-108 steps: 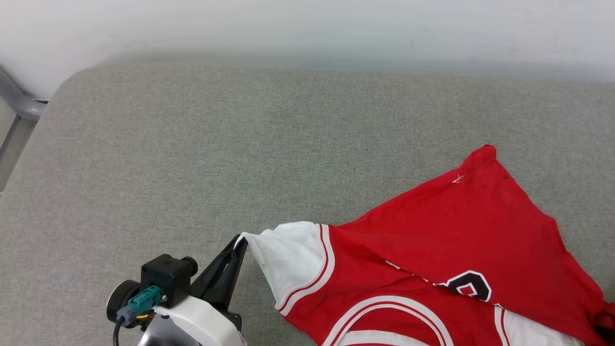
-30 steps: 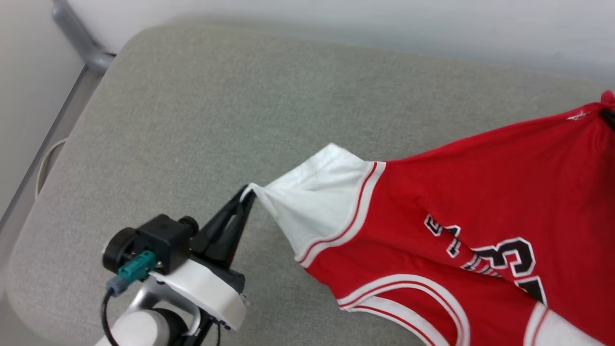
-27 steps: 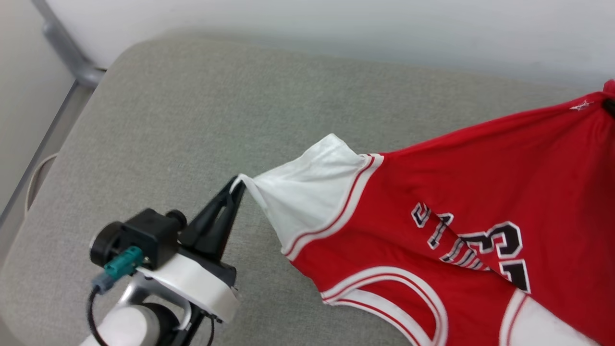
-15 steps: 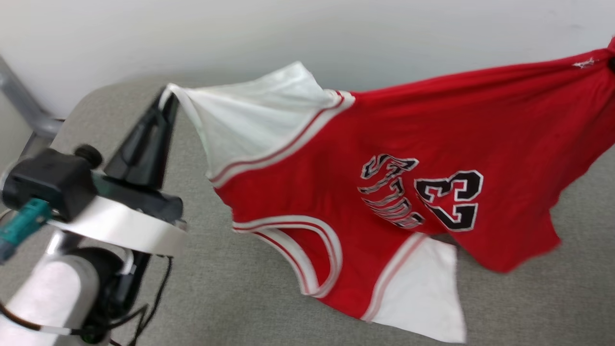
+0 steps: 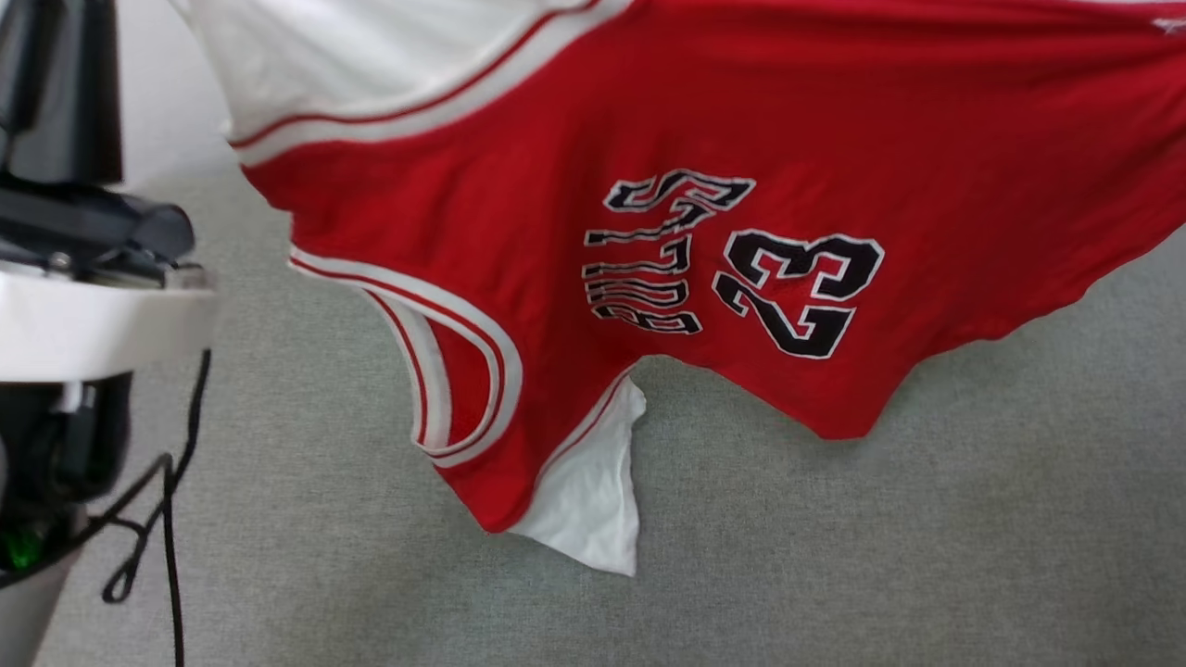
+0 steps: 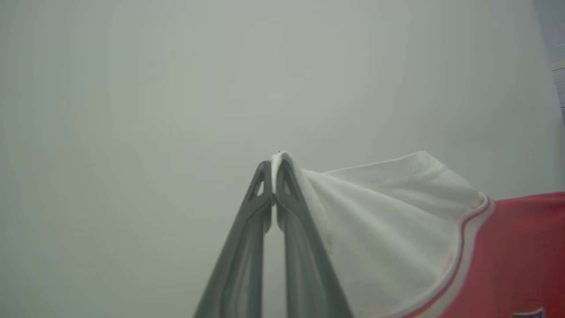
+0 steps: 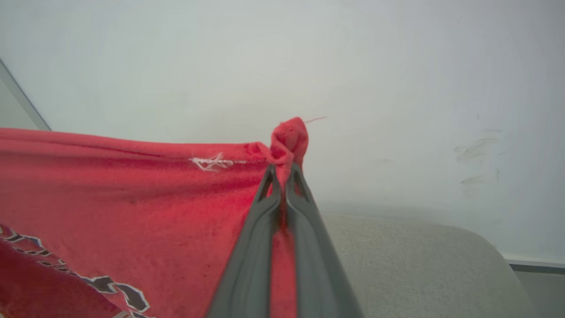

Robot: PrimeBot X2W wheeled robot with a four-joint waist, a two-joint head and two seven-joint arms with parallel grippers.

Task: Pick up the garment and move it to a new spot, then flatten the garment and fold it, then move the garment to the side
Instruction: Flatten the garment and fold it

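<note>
The garment (image 5: 741,139), a red jersey with white sleeves and black "23" lettering, hangs stretched in the air above the grey cushion (image 5: 834,556). Its lower white sleeve and red hem dangle just over the fabric. In the left wrist view my left gripper (image 6: 274,165) is shut on the tip of the garment's (image 6: 388,221) white sleeve. The right wrist view shows my right gripper (image 7: 282,170) shut on a bunched red corner of the garment (image 7: 132,190). The left arm's wrist (image 5: 83,306) fills the head view's left edge.
A pale wall (image 7: 397,88) stands behind the grey cushion (image 7: 419,260). A black cable (image 5: 167,519) hangs from the left wrist over the cushion's left part. A grey metal bar (image 7: 22,101) runs at the far left of the right wrist view.
Both grippers have lifted the garment off the cushion; it went from lying flat to hanging spread between them. The head camera has shifted too, and the left arm now stands much closer.
</note>
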